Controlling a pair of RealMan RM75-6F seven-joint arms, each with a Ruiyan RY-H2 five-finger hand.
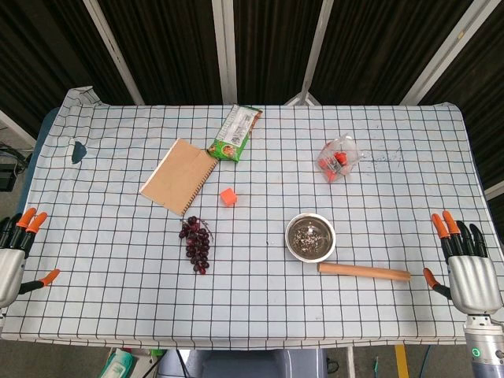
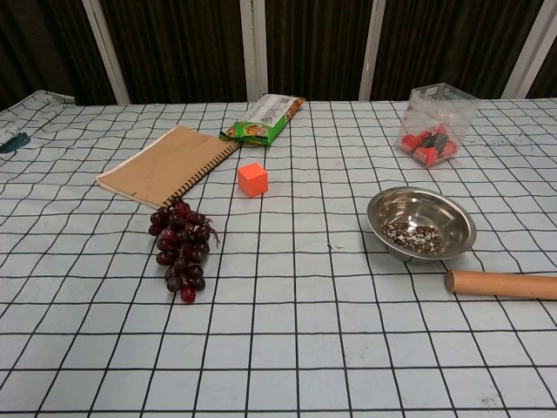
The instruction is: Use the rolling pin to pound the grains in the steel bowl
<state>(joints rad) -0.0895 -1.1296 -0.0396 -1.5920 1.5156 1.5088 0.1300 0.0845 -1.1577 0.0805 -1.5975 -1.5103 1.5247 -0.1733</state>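
Observation:
A steel bowl (image 1: 310, 236) (image 2: 421, 222) holding brown and white grains sits right of the table's middle. Just in front of it lies a wooden rolling pin (image 1: 364, 272) (image 2: 500, 284), flat on the cloth and pointing right. My right hand (image 1: 468, 268) hovers at the table's right front edge, fingers apart and empty, a short way right of the pin's end. At the left front edge my left hand (image 1: 16, 256) is likewise spread and holds nothing. Neither hand shows in the chest view.
A bunch of dark grapes (image 1: 197, 244) (image 2: 180, 246) lies left of the bowl. Behind it are an orange cube (image 1: 228, 196) (image 2: 252, 178), a brown notebook (image 1: 179, 176) (image 2: 165, 164), a green snack bag (image 1: 235, 134) (image 2: 265, 117) and a clear box (image 1: 337, 157) (image 2: 437, 123) with red pieces.

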